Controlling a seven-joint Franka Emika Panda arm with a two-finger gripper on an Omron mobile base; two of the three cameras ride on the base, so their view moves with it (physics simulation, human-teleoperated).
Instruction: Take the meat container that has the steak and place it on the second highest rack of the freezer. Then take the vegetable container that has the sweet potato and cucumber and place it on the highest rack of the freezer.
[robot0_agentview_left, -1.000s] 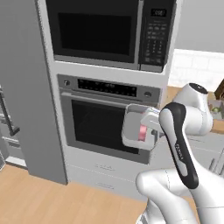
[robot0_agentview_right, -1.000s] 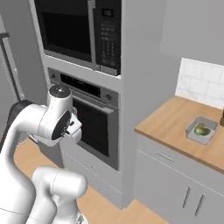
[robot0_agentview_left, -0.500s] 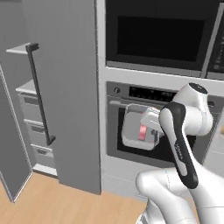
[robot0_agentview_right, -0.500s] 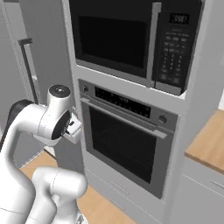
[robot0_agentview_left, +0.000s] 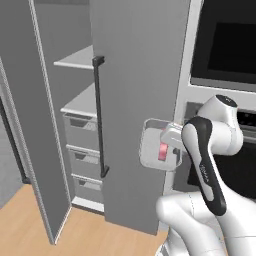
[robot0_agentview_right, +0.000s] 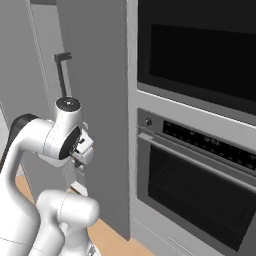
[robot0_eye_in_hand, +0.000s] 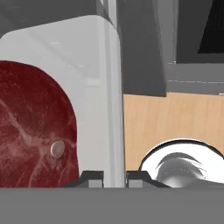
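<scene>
Meat container (robot0_agentview_left: 154, 150), a white tray carrying the steak (robot0_agentview_left: 163, 152), is held off the floor in the gripper (robot0_agentview_left: 172, 150), whose fingertips (robot0_eye_in_hand: 92, 177) are clamped on the tray's side wall (wall edge visible between them in the hand view). The steak (robot0_eye_in_hand: 35, 127) lies just left of the fingers. The freezer (robot0_agentview_left: 75, 107) stands open beyond and left of the hand, its door (robot0_agentview_left: 135, 100) directly behind the tray and dark bar handle (robot0_agentview_left: 99, 115) left of it. The wall oven (robot0_agentview_right: 200, 175) is to the hand's right.

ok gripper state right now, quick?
Gripper: shut on the rim of the meat container, steak inside.
</scene>
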